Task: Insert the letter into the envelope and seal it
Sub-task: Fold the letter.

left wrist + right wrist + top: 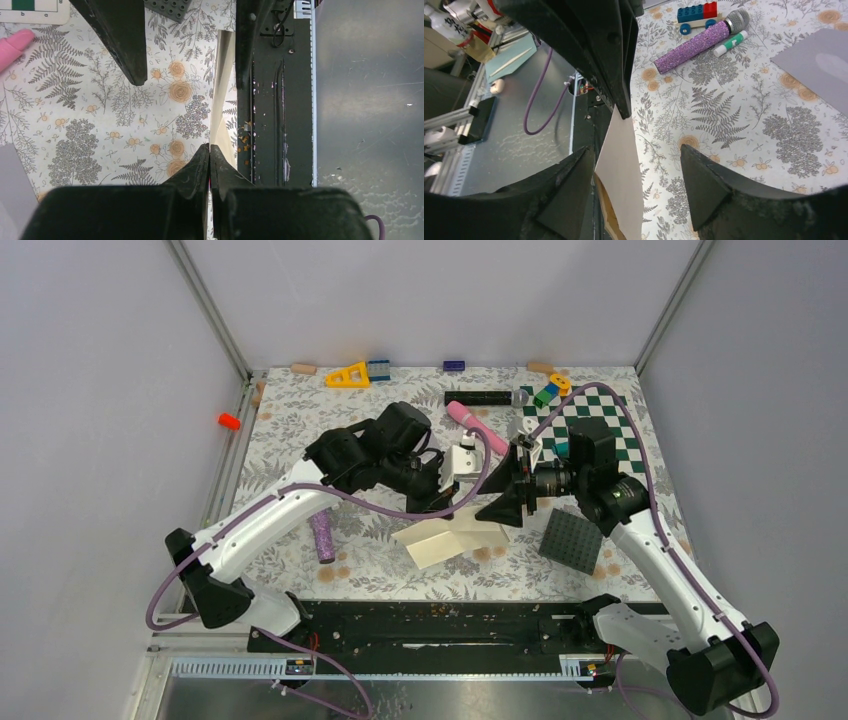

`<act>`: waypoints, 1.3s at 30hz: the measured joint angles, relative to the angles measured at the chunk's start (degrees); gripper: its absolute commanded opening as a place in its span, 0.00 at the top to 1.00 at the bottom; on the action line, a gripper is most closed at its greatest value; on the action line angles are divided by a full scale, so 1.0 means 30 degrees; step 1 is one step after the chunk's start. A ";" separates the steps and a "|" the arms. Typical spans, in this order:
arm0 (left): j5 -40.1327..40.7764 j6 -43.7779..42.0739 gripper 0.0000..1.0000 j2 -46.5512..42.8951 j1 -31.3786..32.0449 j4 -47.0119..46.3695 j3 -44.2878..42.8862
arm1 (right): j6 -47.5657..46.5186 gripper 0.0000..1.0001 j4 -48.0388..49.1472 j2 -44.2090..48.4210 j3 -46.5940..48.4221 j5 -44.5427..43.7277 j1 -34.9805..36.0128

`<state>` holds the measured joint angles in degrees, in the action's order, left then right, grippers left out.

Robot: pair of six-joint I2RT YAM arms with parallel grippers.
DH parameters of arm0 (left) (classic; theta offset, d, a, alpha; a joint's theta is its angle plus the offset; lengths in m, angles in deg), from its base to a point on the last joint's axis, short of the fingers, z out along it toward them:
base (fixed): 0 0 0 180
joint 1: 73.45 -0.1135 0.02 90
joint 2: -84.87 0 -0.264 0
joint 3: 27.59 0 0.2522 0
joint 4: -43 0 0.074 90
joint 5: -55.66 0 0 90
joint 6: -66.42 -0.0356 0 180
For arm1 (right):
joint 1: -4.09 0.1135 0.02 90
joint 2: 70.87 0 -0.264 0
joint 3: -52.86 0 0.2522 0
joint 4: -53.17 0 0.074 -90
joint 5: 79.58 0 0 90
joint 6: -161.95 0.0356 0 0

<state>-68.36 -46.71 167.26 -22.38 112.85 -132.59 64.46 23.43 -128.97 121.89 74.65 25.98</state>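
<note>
**A:** Where's the letter (440,542)?

**B:** Near the middle of the table's near edge, all of it lifted off the floral cloth (724,115). The left gripper (209,147) has its fingers pressed together on the sheet's thin edge. The right gripper (636,150) stands wide, with a finger on either side of the paper and gripping nothing.

**A:** And the envelope (819,55)?

**B:** It lies flat and pale grey on the cloth, at the side of the right wrist view — from above I can't pick it out under the arms.

**A:** So what's the job now?

**B:** I'd judge it a re-grip. The sheet is thin, tan and parchment-like, bent along a soft fold, so it will flop. The right fingers should close squarely on the free edge, well apart from the left's pinch. That way the paper hangs taut between the two and doesn't crease.

**A:** Any risks?

**B:** Smooth paper can slip from hard black fingers, and pulling too hard may tear it at the pinch. The envelope is flat too — its mouth will likely need opening before anything slides in.
</note>
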 measured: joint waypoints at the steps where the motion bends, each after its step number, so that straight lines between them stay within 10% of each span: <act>1: 0.0000 0.0007 1.00 0.0080 0.0058 0.0000 0.0000 | 0.0080 0.45 0.0087 -0.0029 0.0000 0.0000 0.0000; 10: 0.0015 0.0015 0.98 0.0350 0.0153 0.0000 0.0000 | -0.0095 1.00 0.0364 0.0219 -0.0517 0.0474 -0.0015; 18: 0.0408 -0.0109 0.77 0.0328 0.0153 -0.0029 0.0036 | -0.0699 1.00 -0.0015 0.1027 -0.0525 0.0058 -0.0015; 22: 0.0772 -0.0299 1.00 0.0160 0.0153 0.0007 0.0612 | -0.0969 1.00 -0.0131 0.1275 -0.0525 -0.0226 -0.0022; 26: 0.1035 -0.0583 1.00 0.0153 0.0153 0.0146 0.0809 | -0.1239 1.00 -0.0481 0.1355 -0.0525 -0.0510 -0.0029; 30: 0.1326 -0.0838 0.78 0.0153 0.0226 0.0146 0.0896 | -0.1501 1.00 -0.0714 0.1362 -0.0517 -0.0634 -0.0029; 34: 0.2033 -0.0998 0.76 0.0073 0.0211 0.0554 0.0954 | -0.1719 1.00 -0.0940 0.1450 -0.0517 -0.0845 -0.0051; 36: 0.2324 -0.1122 0.96 -0.0087 0.0204 0.0590 0.1071 | -0.1814 1.00 -0.1013 0.1552 -0.0510 -0.1013 -0.0058; 39: 0.2841 -0.1355 1.00 -0.0539 0.0204 0.0780 0.1494 | -0.1953 1.00 -0.1035 0.1690 -0.0510 -0.1158 -0.0058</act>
<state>-59.83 -50.78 165.64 -21.77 115.19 -128.11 58.60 20.32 -123.90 120.36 71.17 25.80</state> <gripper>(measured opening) 0.027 0.018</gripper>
